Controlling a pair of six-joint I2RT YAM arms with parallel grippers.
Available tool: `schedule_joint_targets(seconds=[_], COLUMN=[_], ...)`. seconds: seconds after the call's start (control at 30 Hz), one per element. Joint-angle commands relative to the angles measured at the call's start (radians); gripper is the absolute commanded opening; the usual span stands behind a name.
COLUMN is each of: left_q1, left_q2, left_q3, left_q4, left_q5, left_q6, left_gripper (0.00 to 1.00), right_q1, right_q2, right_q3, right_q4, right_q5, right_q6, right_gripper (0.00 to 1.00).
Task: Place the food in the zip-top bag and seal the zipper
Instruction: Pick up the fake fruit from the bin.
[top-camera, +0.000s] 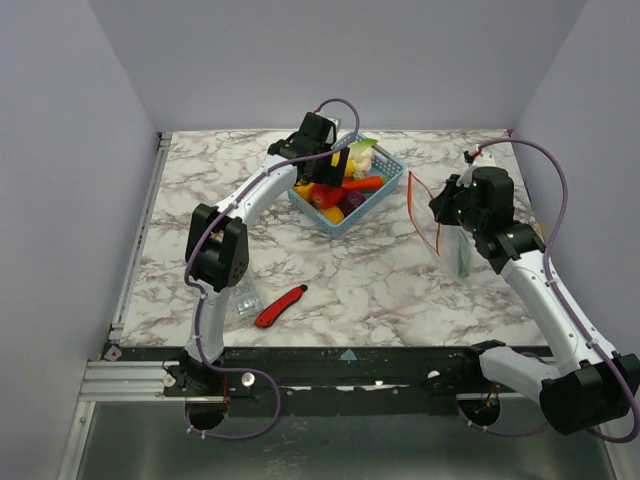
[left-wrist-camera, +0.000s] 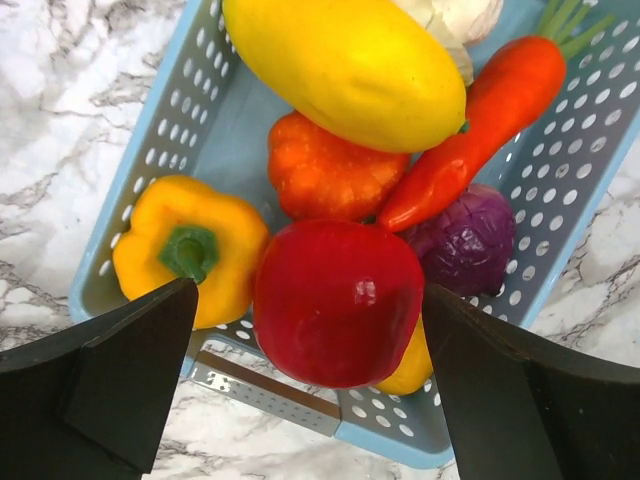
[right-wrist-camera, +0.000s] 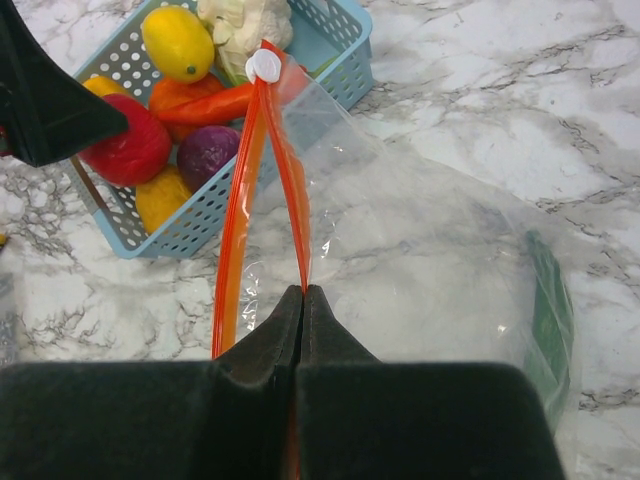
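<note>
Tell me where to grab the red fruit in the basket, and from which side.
Grip the red fruit across its round middle, coming down from above. It sits atop the pile in the blue basket, seemingly higher than the yellow pepper and purple cabbage flanking it, so its sides look reachable.

White arm links (top-camera: 255, 190), black joints (top-camera: 218, 255), purple cables (top-camera: 340, 100), black wedge-shaped pincer fingers (left-wrist-camera: 110, 380)
</note>
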Motion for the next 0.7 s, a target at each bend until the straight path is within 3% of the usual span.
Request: schedule_joint_targets(seconds=[0.0,0.2,0.27,0.47,0.67], left_q1=[0.000,-0.001,-0.001,-0.001,-0.001], left_q2=[0.017,0.016,0.012,-0.042,-0.216], left_q3=[-0.004,-0.084,-0.110,-0.141,-0.197], left_q4=[-0.032,-0.015,-0.009,0.008,0.053], left_q5=[0.091,0.143,0.160,0.138,0.163], left_q6=[0.017,-0.006,-0.009,-0.020,-0.055], left_gripper=[0.89,0.87,0.82,0.39,0.31], right_q1=[0.002,0.003,0.002,0.003,0.003], right_q2=[-0.001,-0.012,-0.021,-0.024,-0.021], right_q3=[-0.021,-0.027,-0.034,-0.025,-0.031], right_q4=[0.020,0.030,0.031,0.035,0.038], right_q5=[-0.019,-0.026,-0.026,-0.029,-0.034], right_q6=[0.003,0.007,0.010,0.007,0.009], right_gripper=[0.00,0.00,0.00,0.00,0.00])
